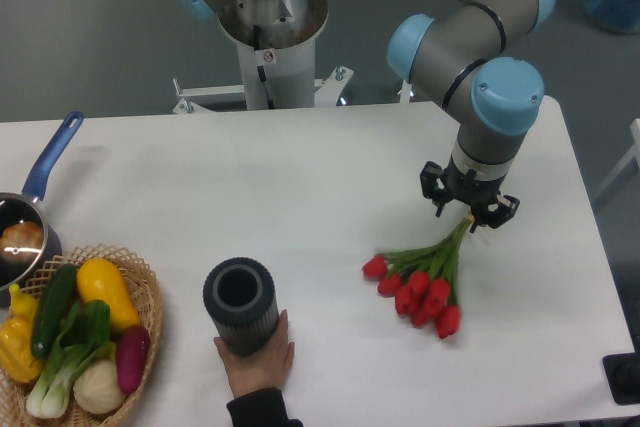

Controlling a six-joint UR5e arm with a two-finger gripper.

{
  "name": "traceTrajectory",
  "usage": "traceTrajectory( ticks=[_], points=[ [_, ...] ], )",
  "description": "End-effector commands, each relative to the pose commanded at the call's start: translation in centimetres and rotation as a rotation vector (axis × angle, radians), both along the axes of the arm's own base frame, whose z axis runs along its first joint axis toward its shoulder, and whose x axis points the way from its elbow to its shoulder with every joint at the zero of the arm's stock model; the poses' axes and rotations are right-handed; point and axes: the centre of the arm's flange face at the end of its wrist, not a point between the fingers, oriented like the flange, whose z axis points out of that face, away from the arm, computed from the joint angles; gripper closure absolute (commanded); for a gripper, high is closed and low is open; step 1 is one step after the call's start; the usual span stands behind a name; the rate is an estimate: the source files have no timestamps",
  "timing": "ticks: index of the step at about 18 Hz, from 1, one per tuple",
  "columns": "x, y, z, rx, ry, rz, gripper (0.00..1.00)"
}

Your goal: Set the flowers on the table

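Note:
A bunch of red tulips (420, 287) with green stems lies on the white table (300, 197) at the right, blooms toward the front. My gripper (469, 219) points straight down over the stem ends at the back of the bunch. Its fingers are mostly hidden by the wrist, and I cannot tell whether they still hold the stems. A dark ribbed cylindrical vase (241, 304) stands at the front centre, with a person's hand (257, 359) holding its base.
A wicker basket (150, 292) of vegetables sits at the front left corner. A pot with a blue handle (50, 159) is at the left edge. The robot base (270, 37) stands behind the table's back edge.

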Motion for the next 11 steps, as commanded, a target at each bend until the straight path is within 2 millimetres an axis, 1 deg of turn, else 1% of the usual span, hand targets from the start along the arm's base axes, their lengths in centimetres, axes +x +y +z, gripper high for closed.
traceTrajectory(
  ticks=[3, 5, 7, 11],
  points=[
    [-1.2, -0.9, 0.5, 0.029, 0.054, 0.024, 0.00],
    [-2.1, -0.8, 1.2, 0.091, 0.110, 0.033, 0.00],
    [-2.9, -1.0, 0.9, 0.115, 0.126, 0.032, 0.00],
    [-3.0, -1.2, 0.8, 0.114, 0.129, 0.035, 0.00]
  ],
)
